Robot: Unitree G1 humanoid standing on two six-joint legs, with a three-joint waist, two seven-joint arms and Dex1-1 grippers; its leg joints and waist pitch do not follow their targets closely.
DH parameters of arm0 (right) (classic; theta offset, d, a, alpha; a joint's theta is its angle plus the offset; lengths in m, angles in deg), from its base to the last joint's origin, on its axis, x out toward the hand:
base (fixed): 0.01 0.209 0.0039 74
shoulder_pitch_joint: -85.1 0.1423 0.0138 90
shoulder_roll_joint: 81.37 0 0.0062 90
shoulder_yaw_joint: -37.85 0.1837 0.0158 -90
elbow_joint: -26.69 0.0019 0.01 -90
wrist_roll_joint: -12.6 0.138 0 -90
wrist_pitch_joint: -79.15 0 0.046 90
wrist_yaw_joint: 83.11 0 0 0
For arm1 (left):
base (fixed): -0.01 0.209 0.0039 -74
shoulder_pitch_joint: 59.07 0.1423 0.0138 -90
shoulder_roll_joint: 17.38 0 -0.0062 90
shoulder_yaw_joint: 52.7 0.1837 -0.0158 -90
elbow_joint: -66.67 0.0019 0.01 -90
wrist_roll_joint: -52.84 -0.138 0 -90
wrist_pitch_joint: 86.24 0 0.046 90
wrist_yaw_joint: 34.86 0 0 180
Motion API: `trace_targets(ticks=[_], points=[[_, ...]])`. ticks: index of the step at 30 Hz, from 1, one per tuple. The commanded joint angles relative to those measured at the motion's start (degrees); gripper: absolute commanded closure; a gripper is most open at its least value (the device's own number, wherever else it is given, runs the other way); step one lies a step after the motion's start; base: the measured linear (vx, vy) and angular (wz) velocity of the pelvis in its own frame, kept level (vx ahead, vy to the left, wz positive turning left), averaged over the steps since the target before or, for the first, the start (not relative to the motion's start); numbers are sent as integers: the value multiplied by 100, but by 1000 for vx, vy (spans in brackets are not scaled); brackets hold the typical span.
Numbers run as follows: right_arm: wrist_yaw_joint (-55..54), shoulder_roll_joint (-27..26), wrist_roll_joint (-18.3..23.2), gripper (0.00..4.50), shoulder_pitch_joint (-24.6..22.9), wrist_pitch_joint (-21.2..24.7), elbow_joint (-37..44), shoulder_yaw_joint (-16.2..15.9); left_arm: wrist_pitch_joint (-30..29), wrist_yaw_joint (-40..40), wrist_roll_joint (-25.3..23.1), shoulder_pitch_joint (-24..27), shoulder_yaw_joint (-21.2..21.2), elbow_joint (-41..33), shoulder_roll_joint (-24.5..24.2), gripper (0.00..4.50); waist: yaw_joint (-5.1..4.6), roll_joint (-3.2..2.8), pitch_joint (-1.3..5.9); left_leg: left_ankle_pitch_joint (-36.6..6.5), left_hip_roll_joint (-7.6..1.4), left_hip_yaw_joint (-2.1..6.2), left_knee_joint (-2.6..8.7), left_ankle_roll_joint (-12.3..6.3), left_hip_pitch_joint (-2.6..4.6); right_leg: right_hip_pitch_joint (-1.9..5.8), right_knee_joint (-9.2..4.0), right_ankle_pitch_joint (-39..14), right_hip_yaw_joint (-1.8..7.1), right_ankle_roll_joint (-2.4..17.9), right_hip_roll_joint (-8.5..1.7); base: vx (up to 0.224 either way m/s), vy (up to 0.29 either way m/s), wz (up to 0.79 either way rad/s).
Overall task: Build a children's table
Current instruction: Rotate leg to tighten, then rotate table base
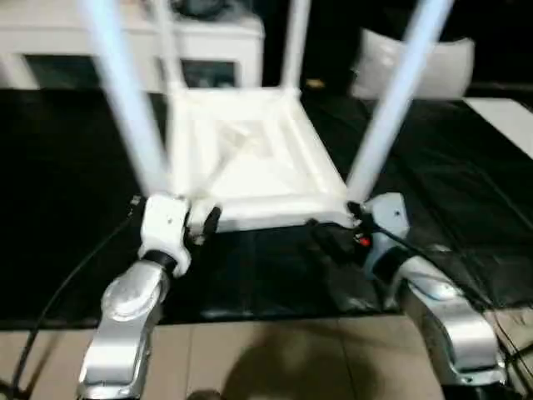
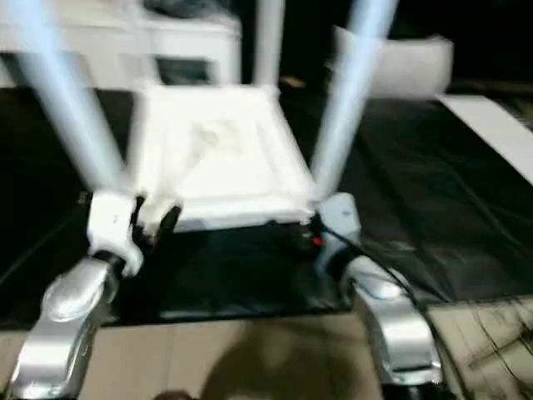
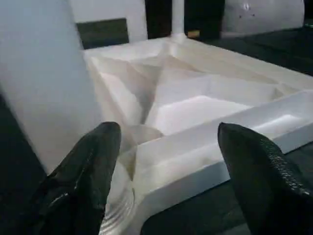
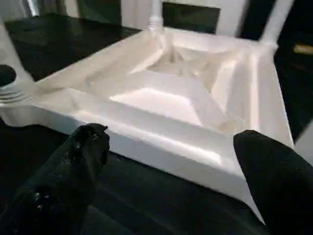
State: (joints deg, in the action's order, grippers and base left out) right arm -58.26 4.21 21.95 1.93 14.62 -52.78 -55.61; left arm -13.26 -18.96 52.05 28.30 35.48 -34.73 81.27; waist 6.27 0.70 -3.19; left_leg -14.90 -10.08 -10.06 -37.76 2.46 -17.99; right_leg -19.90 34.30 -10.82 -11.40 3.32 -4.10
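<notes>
The children's table lies upside down on a black mat, ribbed underside up. Its white legs stand upward from the corner sockets: a near-left leg, a near-right leg and two far ones. My left gripper is at the near-left corner, just beside that leg's base. In the left wrist view it is open, its fingers spread in front of the table's near rim. My right gripper sits low at the near-right corner. It is open too, facing the rim with nothing between its fingers.
The black mat covers a raised surface under the table, with tan tiles along its near edge. A white cabinet stands behind, a white cushion-like thing at the back right, and a white board at the right edge. Cables trail beside both forearms.
</notes>
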Motion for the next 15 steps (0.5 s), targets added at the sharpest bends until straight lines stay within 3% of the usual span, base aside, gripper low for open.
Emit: trace_targets(ticks=[1, 2, 3, 4, 5, 6, 7, 8, 9, 10, 11, 12, 13, 14, 15], points=[[29, 118, -13, 0, -9, -56, 37, 19, -125, 52, 184, -15, 61, -282, 45, 62, -125, 10, 94, -3188, -457, 247, 659, 434, 327, -132, -805, -3211, 503, -129, -702, -21, 9, 22], [64, 129, 7, 0, -22, -62, 44, 4, -161, 104, 259, 12, 67, -328, 47, 54, -188, 31, 75, -2757, -311, 220, 468, 259, 393, -112, -1098, -4367, 291, -515, -775, 0, 0, 0], [142, 167, 4, 0, -58, -111, 54, -39, -249, 264, 379, 94, 138, -480, -7, 54, -213, 21, 97, -2575, -318, 223, 440, 208, 383, -47, -1168, -4514, 208, -648, -791, 0, 0, 0], [156, 181, -2, 0, -90, -88, 68, -47, -298, 358, 438, 180, 190, -617, -52, 41, -255, -31, 126, -2563, -384, 263, 480, 184, 358, 45, -1156, -4325, 128, -692, -784, 0, 0, 0], [162, 188, -9, 0, -110, -70, 76, -50, -324, 412, 465, 237, 223, -705, -83, 28, -334, -134, 200, -3141, -873, 562, 1012, 194, -180, 538, -349, -2605, 356, -578, -630, 0, 0, 0], [223, 236, -11, 0, -109, -36, 79, -89, -343, 383, 441, 323, 192, -793, -105, 20, -354, -134, 202, -3403, -988, 596, 1171, 244, -186, 508, -14, -1700, 528, -383, -567, 0, 0, 0], [243, 292, -67, 0, -89, -47, 76, -135, -355, 355, 434, 415, 142, -859, -129, 15, -374, -121, 180, -3606, -957, 548, 1201, 340, -86, 339, 10, -1136, 602, -168, -551, 0, 0, 0], [236, 284, -26, 0, -15, 3, 35, -103, -396, 300, 388, 585, 58, -984, -184, 11, -404, 116, 149, -3383, -537, 441, 936, 470, 31, 128, -421, -2075, 772, -42, -710, 0, 0, 0], [234, 271, 3, 0, 17, 24, 15, -84, -413, 268, 361, 644, 27, -1033, -198, 5, -378, 224, 96, -2266, -161, 314, 493, 228, 108, -71, -903, -4704, 764, -538, -905, 0, 0, 0], [260, 282, 2, 0, 31, -35, -4, -98, -432, 245, 355, 676, 2, -1074, -201, 5, -425, 230, 152, -1254, -28, 248, 165, 18, 195, -104, -1086, -5617, 679, -698, -1040, 0, 0, 0], [275, 292, -2, 0, 36, -71, -11, -109, -443, 232, 353, 695, -12, -1099, -202, 5, -417, 195, 191, -1036, -146, 332, 457, -45, -140, 186, -910, -4861, 539, -815, -840, 55, -5, -20], [373, 358, -21, 0, 21, -191, -2, -178, -474, 216, 377, 784, -71, -1210, -229, 5, -386, 138, 241, -1059, -243, 383, 557, -32, -138, 186, -883, -4281, 542, -777, -752, 83, -5, -3], [460, 409, -20, 0, 0, -263, 18, -226, -501, 231, 423, 890, -134, -1331, -274, 5, -364, 80, 283, -1138, -433, 440, 631, -50, -19, 77, -765, -2997, 598, -459, -681, 83, -5, -3], [515, 438, -8, 0, -24, -295, 42, -247, -521, 252, 467, 984, -181, -1433, -313, 5, -395, 82, 272, -1014, -520, 474, 701, -87, -108, 130, -611, -2030, 677, -73, -691, 0, 0, 0], [520, 437, 5, 0, -25, -280, 44, -238, -540, 258, 479, 1018, -194, -1471, -330, 5, -409, 64, 242, -1113, -547, 489, 744, -106, -167, 158, -568, -1930, 686, 57, -679, 58, 1, 3]])
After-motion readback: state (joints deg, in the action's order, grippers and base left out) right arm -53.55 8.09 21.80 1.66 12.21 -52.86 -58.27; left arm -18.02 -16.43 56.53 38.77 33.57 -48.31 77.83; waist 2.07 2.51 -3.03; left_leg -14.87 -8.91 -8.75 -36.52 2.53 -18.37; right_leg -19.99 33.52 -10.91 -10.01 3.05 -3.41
